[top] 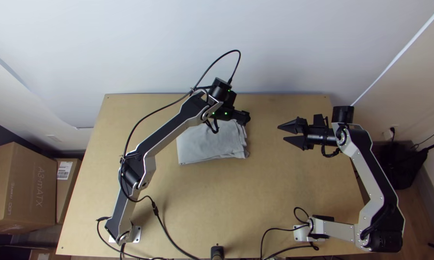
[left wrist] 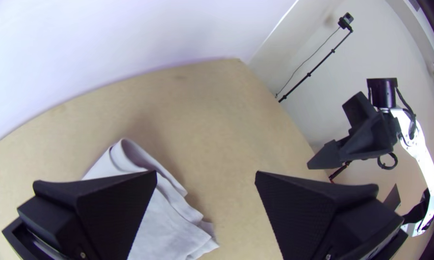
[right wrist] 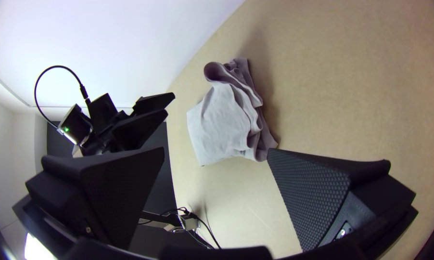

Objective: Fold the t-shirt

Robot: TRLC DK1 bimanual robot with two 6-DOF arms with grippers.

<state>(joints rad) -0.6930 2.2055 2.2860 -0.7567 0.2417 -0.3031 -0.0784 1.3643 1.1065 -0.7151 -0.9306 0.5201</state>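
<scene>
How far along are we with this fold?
Mostly done, it seems: the t-shirt lies folded into a compact, layered bundle. Nothing is in hand: the left gripper is open near the bundle, the right gripper open off to its side. Probably left: tidying the uneven layers at the end facing the right gripper.

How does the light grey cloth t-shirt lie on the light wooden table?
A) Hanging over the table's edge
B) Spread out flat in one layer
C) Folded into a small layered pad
C: the t-shirt makes a compact pad, layered edges showing, with bare table around it.
</scene>
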